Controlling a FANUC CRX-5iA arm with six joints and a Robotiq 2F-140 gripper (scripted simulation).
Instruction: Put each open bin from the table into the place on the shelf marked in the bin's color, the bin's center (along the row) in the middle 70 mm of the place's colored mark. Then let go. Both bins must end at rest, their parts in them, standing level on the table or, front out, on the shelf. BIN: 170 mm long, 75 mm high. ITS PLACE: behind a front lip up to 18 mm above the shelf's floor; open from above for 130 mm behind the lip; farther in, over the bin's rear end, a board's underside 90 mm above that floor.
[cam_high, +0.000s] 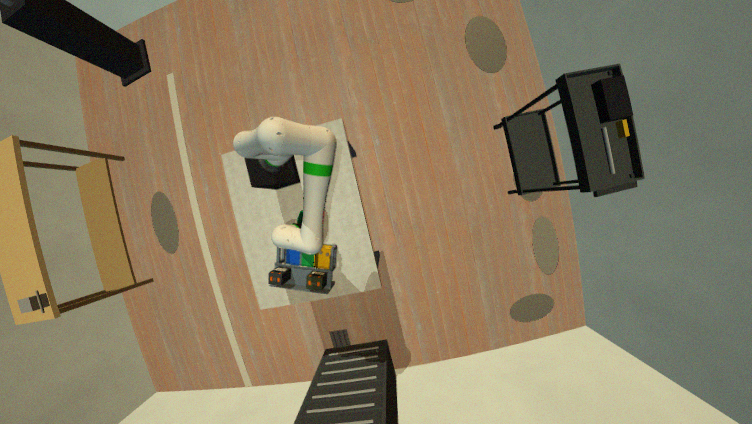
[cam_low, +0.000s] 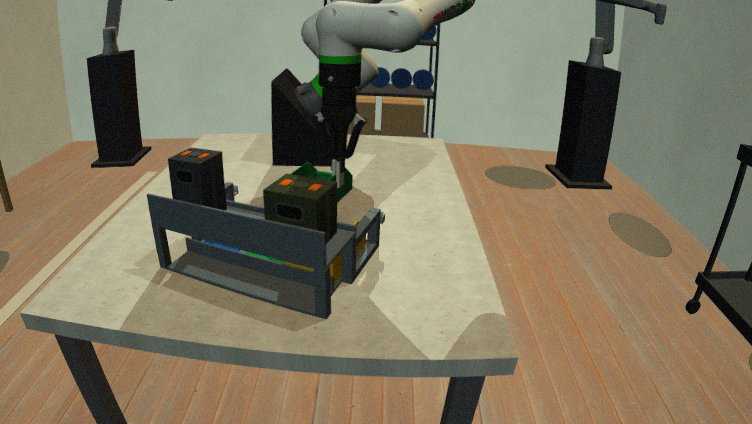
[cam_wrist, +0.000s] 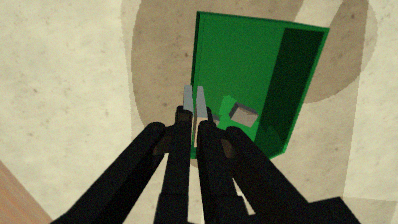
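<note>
The green bin (cam_low: 345, 185) (cam_wrist: 235, 55) hangs above the table, off the shelf's far side in the exterior view. My gripper (cam_low: 337, 176) (cam_wrist: 192, 97) is shut on one long side wall, one finger outside and one inside. A pale block (cam_wrist: 245, 114) lies in the bin; another part is mostly hidden behind the fingers. The grey shelf (cam_high: 302, 277) (cam_low: 236, 223) has a blue mark (cam_high: 292, 257), a green mark (cam_high: 307, 259) and yellow at one end. What looks like a yellow bin (cam_high: 323, 257) (cam_low: 335, 267) stands at that yellow end; its exact seating is hidden.
Two dark boxes with orange patches, one (cam_high: 279, 276) (cam_low: 195, 176) at the blue end and one (cam_high: 316, 280) (cam_low: 300, 205) toward the yellow end, stand on the shelf's top board. A black pedestal (cam_high: 271, 176) (cam_low: 294, 126) stands at the table's far end in the exterior view.
</note>
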